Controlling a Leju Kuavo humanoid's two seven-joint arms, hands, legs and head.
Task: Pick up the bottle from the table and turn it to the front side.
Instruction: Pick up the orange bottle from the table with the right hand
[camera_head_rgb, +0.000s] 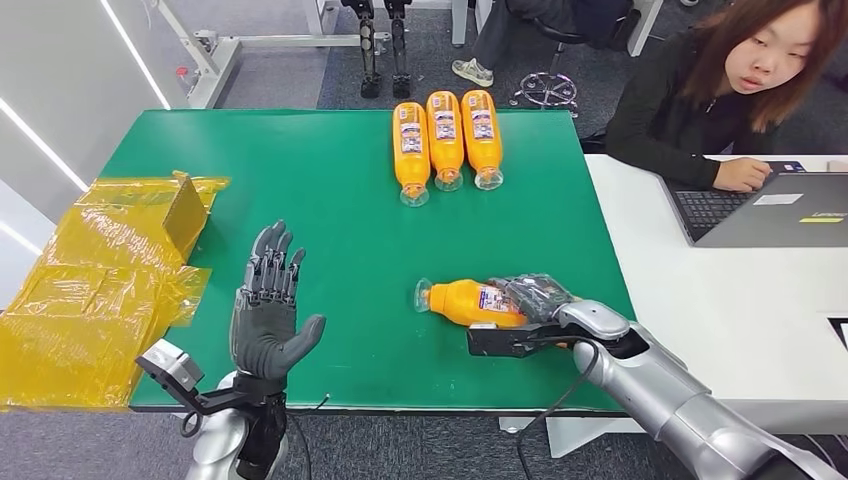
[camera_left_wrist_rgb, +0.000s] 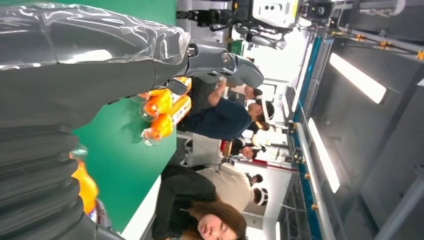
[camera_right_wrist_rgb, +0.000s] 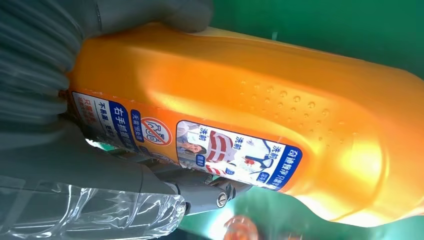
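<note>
Four orange bottles on the green tabletop (camera_head_rgb: 330, 180) in the head view. Three of them (camera_head_rgb: 445, 140) lie side by side near the far edge, caps pointing toward the robot. The fourth, the bottle (camera_head_rgb: 465, 300) that matters here, lies on its side close to the near right part of the green, cap pointing left, label partly showing. The right hand (camera_head_rgb: 535, 300) is wrapped around its base end, fingers over the top, so it's gripping the bottle, which looks like it's resting on the tabletop or barely off it, can't really tell. The left hand (camera_head_rgb: 268, 310) hovers over the near left part of the green, fingers up and spread, holding nothing. Crumpled yellow plastic wrap (camera_head_rgb: 95, 290) sits at the left edge. A person (camera_head_rgb: 720, 90) sits at a white desk (camera_head_rgb: 720, 300) on the right with a laptop (camera_head_rgb: 770, 210).

Left wrist view: mostly the grey cover and thumb of the left hand (camera_left_wrist_rgb: 100, 60), released, with the row of bottles (camera_left_wrist_rgb: 162, 112) past it on the green and people in the background.

Right wrist view: super close on the bottle (camera_right_wrist_rgb: 260, 120), orange body with a blue, white and red label turned to the camera. The right hand (camera_right_wrist_rgb: 75, 150) has grey fingers pressed against it on both sides.
</note>
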